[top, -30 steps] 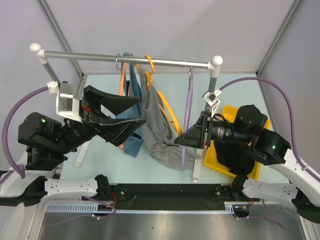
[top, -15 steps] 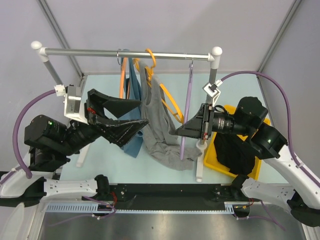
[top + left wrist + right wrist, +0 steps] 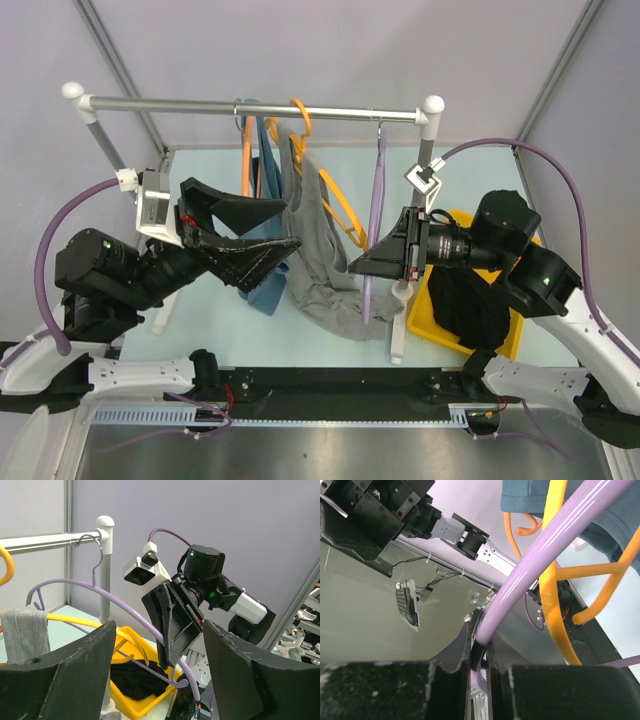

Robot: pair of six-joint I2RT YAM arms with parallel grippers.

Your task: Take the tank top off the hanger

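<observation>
Hanging rail (image 3: 200,105): runs across the back of the cell and carries three hangers bunched from its middle toward the right.
Surface (image 3: 260,340): pale, with a bare patch below the clothes.
Tank top (image 3: 312,270): grey, on the yellow hanger (image 3: 340,210). It hangs between a blue garment (image 3: 266,295) and the purple hanger (image 3: 376,190), straps up near the rail and hem sagging low.
Yellow bin (image 3: 457,218): on the far side of the right post (image 3: 428,140), with black cloth (image 3: 465,310) inside.
Purple hanger: bare, just right of the tank top.
Left fingers (image 3: 230,207): spread wide with nothing between them. Their tips sit just beside the tank top's left edge, in front of the blue garment.
Right fingers (image 3: 385,260): pressed together on the purple hanger's sloping upper arm, as the right wrist view shows.
Step in hand: set-up, I judge. The neighbouring hanger is held, and the tank top itself is not yet gripped.
Next move: probably the left fingers pinch a strap or the upper body of the grey cloth, then draw it over the yellow hanger's shoulder end.
Edges: the yellow hanger's upturned ends and its crossing with the purple bar look likely to snag a strap. The blue garment lies close enough to be pinched by mistake.
Open room: ample toward the arms and down to the surface. It is tight sideways between the hangers and limited upward by the rail.
</observation>
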